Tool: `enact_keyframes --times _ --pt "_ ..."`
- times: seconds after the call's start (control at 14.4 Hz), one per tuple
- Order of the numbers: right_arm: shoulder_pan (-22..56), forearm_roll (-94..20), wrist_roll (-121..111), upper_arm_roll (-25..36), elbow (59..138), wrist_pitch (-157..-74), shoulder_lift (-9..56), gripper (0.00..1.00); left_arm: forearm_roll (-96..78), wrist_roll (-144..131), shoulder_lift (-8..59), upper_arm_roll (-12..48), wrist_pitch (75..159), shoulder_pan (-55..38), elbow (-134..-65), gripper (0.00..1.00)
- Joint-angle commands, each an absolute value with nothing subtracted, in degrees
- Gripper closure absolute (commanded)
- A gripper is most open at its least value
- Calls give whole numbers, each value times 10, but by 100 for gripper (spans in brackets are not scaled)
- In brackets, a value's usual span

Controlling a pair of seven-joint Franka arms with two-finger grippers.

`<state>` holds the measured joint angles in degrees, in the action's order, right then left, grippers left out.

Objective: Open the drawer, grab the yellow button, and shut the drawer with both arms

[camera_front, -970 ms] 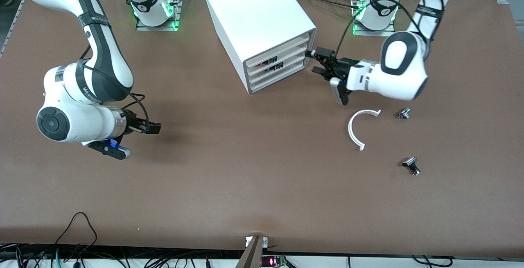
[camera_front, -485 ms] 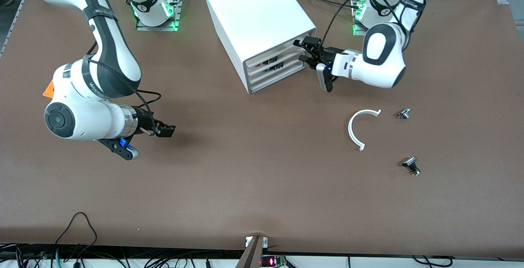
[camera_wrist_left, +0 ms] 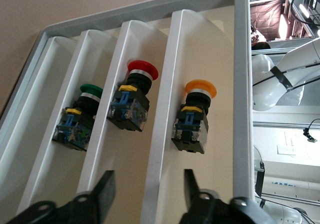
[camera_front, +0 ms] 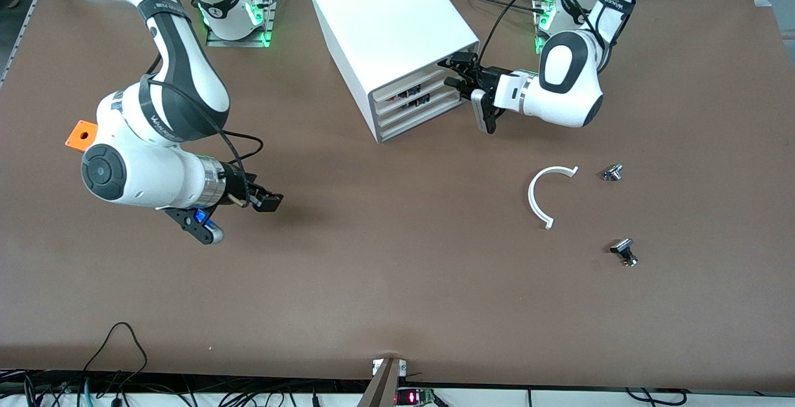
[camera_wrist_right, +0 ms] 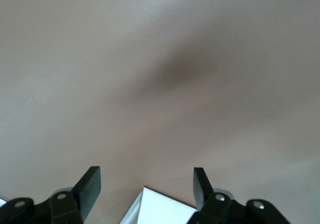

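1. Clearly, the button [camera_wrist_left: 195,116] has an orange-yellow cap and a dark body; it sits in the drawer [camera_wrist_left: 200,59], the top one of the cabinet [camera_front: 391,40].
2. Red [camera_wrist_left: 134,100] and green [camera_wrist_left: 81,118] buttons sit in lower drawers.
3. At the drawer fronts, the left gripper [camera_front: 458,73] has partly open fingers.
4. Over bare table [camera_front: 397,283], the right gripper [camera_front: 268,199] is also open, holding nothing.

Cabinet [camera_front: 391,28] between the arm bases
Curved part [camera_front: 541,196] lies nearer the camera, toward the left arm's end
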<state>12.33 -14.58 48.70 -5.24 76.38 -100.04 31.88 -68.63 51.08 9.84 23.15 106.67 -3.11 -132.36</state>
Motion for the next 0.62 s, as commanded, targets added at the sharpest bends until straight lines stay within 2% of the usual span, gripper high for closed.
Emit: enact_keyframes --times 0.0,0.07,0.28,0.55 --pt "133 -156 520 -59 711 -996 350 5 -705 530 87 252 1073 -30 -1338 100" --pt "134 -156 530 -61 702 -996 354 2 -702 531 90 252 1072 -27 -1336 100" --pt "133 -157 557 -76 672 -996 369 2 -695 530 95 249 1071 -23 -1330 100" --pt "133 -203 573 -82 657 -1008 374 2 -611 530 151 244 1071 31 -1261 100"
